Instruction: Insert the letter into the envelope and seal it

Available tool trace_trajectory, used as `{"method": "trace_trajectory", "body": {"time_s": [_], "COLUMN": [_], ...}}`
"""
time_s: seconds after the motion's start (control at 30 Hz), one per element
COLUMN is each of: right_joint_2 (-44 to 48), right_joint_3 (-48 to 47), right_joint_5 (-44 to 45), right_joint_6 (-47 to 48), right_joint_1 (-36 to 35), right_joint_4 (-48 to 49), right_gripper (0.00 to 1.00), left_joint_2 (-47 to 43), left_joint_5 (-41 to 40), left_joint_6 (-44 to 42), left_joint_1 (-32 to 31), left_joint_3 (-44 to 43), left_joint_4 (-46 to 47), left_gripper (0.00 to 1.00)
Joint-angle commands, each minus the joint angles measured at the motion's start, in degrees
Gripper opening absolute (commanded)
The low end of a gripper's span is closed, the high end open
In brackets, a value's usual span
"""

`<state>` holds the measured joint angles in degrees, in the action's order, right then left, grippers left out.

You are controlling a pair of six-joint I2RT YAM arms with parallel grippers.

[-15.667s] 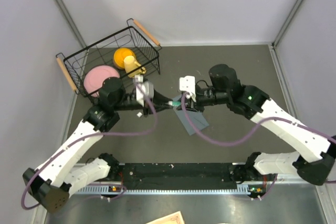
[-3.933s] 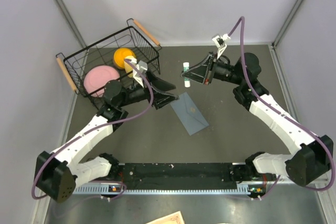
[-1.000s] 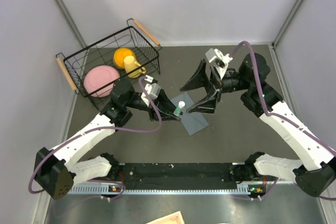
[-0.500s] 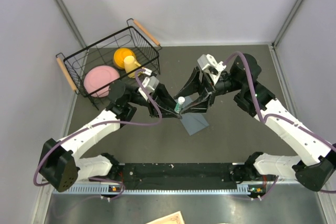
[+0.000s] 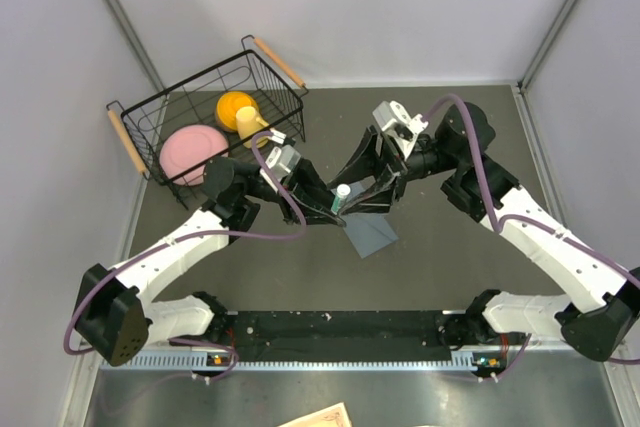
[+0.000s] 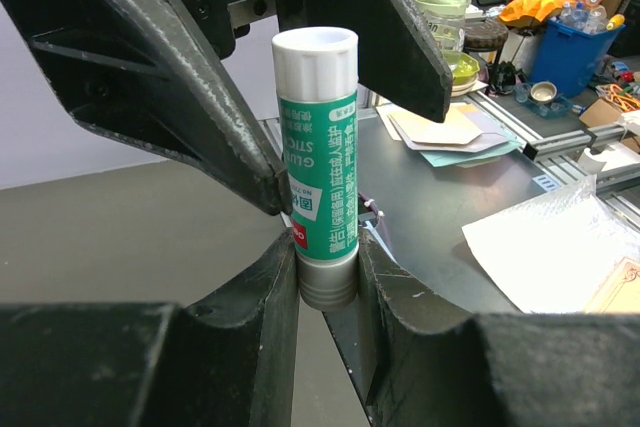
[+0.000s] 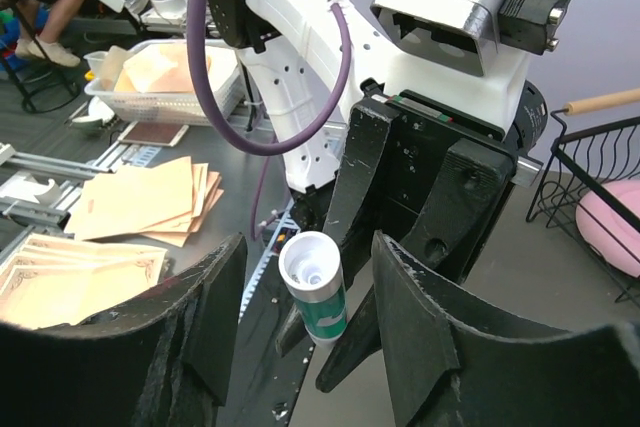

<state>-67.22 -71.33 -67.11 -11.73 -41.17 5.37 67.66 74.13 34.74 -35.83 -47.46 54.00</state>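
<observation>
The blue-grey envelope (image 5: 372, 235) lies flat on the dark table, partly under the two grippers. The letter is out of view. My left gripper (image 5: 333, 211) (image 6: 325, 247) is shut on the grey base of a white-and-green glue stick (image 5: 341, 197) (image 6: 318, 177), holding it upright above the envelope's far-left end. My right gripper (image 5: 362, 183) (image 7: 308, 247) faces it from the right. Its jaws straddle the stick's white cap (image 7: 308, 259), with a gap on each side, so it is open.
A black wire basket (image 5: 200, 82) at the back left holds a pink plate (image 5: 188, 152) and a yellow cup (image 5: 240, 112). Grey walls close in the table on three sides. A cream printed sheet (image 5: 320, 417) lies beyond the arm bases at the bottom edge.
The right gripper has moved left onto the glue stick and narrowed its jaws round the cap. The left gripper lifted the stick slightly and kept its grip.
</observation>
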Motion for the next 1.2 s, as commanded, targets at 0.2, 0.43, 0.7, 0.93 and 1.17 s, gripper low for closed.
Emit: {"method": "trace_trajectory", "body": {"time_s": [0.2, 0.43, 0.7, 0.93, 1.17], "right_joint_2": [-1.07, -1.25, -1.51, -1.6, -2.56], "right_joint_3": [-2.85, -2.85, -2.67, -0.48, 1.99], "right_joint_5": [-0.92, -0.74, -0.74, 3.38, 24.47], "right_joint_6": [-1.63, -1.9, -1.9, -1.11, -4.7], "right_joint_1": [-1.46, -1.99, -2.07, -1.9, -0.06], "right_joint_4": [4.56, 4.74, 4.83, 2.29, -1.85], "right_gripper": [0.45, 0.43, 0.31, 0.0, 0.0], "left_joint_2": [-0.33, 0.28, 0.81, 0.72, -3.32], "left_joint_5": [0.58, 0.14, 0.05, -4.06, -19.09], "left_joint_6": [0.33, 0.59, 1.03, 1.73, -1.51], "left_joint_1": [-0.29, -0.29, -0.29, 0.06, 1.03], "left_joint_3": [-0.88, -0.35, -0.35, 0.61, 3.51], "left_joint_4": [2.87, 2.78, 2.87, 3.65, 0.77], "left_gripper": [0.0, 0.0, 0.0, 0.0, 0.0]}}
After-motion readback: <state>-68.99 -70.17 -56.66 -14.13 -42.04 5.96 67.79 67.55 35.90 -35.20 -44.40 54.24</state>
